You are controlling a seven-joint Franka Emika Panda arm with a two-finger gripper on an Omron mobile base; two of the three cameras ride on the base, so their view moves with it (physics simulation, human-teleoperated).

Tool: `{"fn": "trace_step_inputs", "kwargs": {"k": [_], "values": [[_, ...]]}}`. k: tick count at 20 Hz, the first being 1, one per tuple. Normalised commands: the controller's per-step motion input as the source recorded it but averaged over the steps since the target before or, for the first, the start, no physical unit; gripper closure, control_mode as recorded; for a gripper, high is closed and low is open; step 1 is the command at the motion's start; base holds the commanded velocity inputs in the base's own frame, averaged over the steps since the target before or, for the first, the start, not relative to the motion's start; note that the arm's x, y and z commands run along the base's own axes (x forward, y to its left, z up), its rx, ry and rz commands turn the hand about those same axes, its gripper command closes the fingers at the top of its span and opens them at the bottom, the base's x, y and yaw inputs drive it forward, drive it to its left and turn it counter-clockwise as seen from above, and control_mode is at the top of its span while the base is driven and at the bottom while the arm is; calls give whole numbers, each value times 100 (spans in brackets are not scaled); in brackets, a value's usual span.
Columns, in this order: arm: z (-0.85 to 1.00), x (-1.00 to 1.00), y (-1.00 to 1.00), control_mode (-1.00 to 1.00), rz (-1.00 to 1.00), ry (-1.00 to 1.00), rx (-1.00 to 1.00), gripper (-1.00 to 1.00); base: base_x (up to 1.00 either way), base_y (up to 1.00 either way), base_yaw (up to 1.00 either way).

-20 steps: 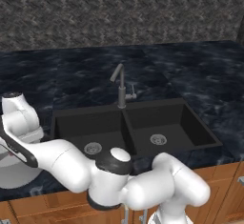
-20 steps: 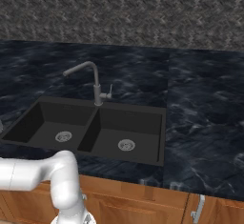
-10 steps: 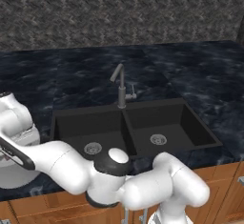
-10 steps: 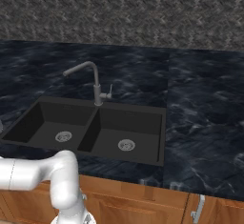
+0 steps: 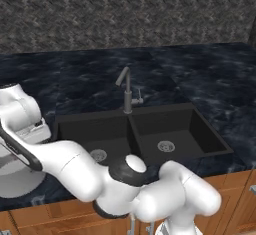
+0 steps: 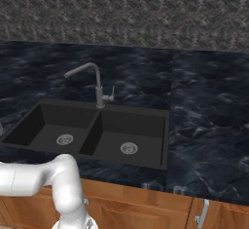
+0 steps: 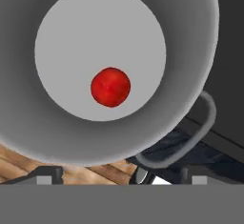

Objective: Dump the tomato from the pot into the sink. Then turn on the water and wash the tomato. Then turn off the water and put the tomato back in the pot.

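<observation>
Not much has shifted since a second ago: the arm has risen a touch higher at the left edge of the left base view, and the sink and faucet sit right where they were.

Nearest first. The gripper (image 7: 162, 176) hangs right over the pot (image 7: 57, 132), looking straight down into it. Its two dark fingertips (image 7: 198, 174) barely poke up at the bottom of the hand view, well apart, so I'd call the jaws open and holding nothing. The pot's loop handle (image 7: 202, 123) curves just ahead of them, roughly between the tips.

Further ahead, the tomato (image 7: 110, 86) sits on the pot's pale floor, a bit off centre toward the jaws. Nothing else is in there.

Past the pot's rim, a dark corner that looks like the sink edges into the hand view. In the base views the sink (image 5: 200, 124) shows both basins empty, just the drains, no tomato, and no water is running from the faucet (image 5: 126, 91).

So progress-wise, I'd say it looks basically at the start. Dumping isn't done yet, and washing, shutting off the water and putting the tomato back are all left.
</observation>
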Motion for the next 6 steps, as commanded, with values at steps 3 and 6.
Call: {"fn": "trace_step_inputs", "kwargs": {"k": [3, 6], "values": [[29, 0, -81, -100, -17, 0, 0, -100, 0, 0, 0], [23, 0, -94, -100, -21, 0, 0, -100, 0, 0, 0]]}}
